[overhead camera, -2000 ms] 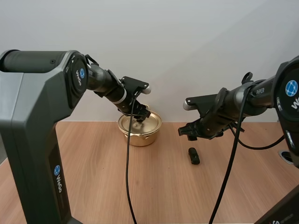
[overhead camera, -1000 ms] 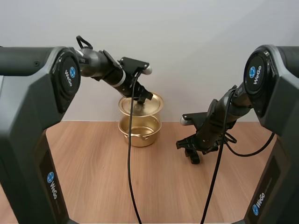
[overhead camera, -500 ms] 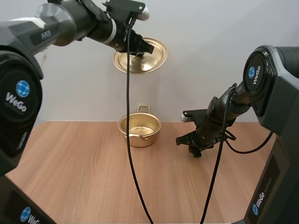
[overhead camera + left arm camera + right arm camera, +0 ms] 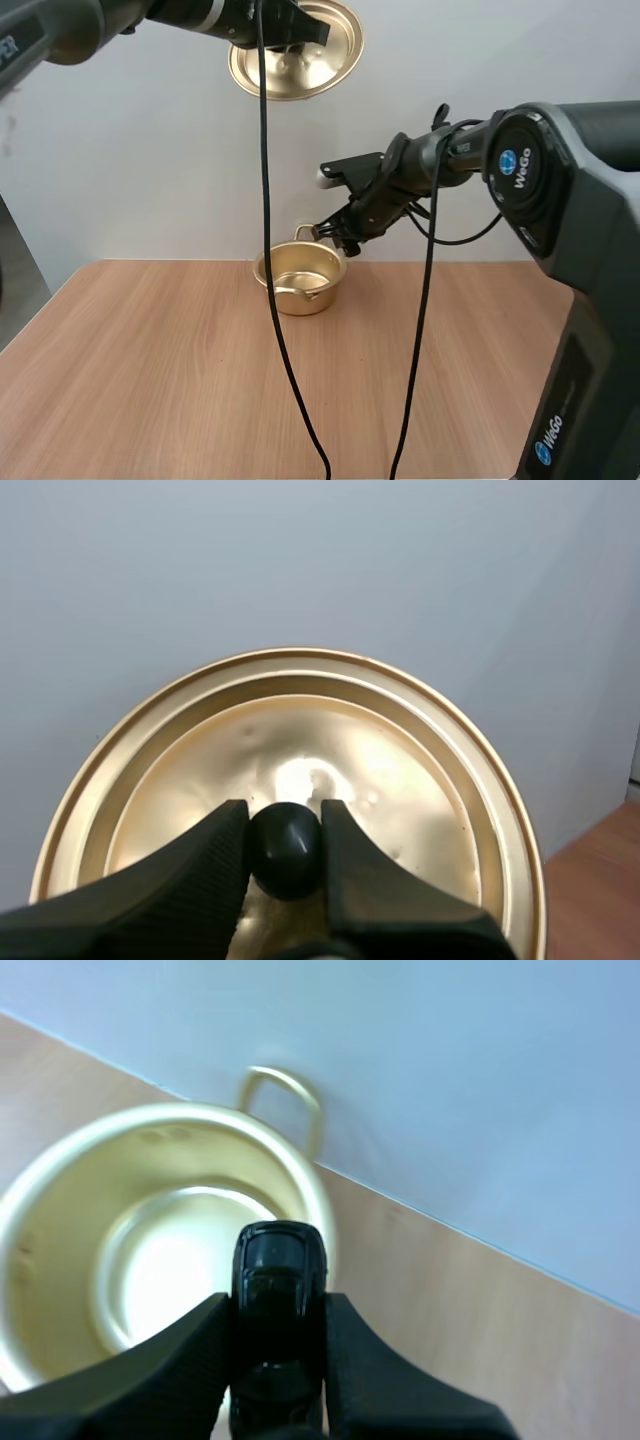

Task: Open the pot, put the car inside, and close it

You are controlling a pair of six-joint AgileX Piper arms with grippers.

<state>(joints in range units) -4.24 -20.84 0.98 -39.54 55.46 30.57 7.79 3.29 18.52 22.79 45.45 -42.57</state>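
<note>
Lid (image 4: pixel 296 52) of round golden metal hangs high over the wooden table (image 4: pixel 180 390), its black knob (image 4: pixel 286 846) pinched between the fingers of the left gripper (image 4: pixel 285 825). Right gripper (image 4: pixel 278 1302) clamps the small black toy car (image 4: pixel 280 1265) in its tips, just above the rim of the open golden pot (image 4: pixel 300 298).

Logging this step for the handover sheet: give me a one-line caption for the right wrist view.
Right gripper pinching the black car in its fingers over the edge of the open gold pot.
</note>
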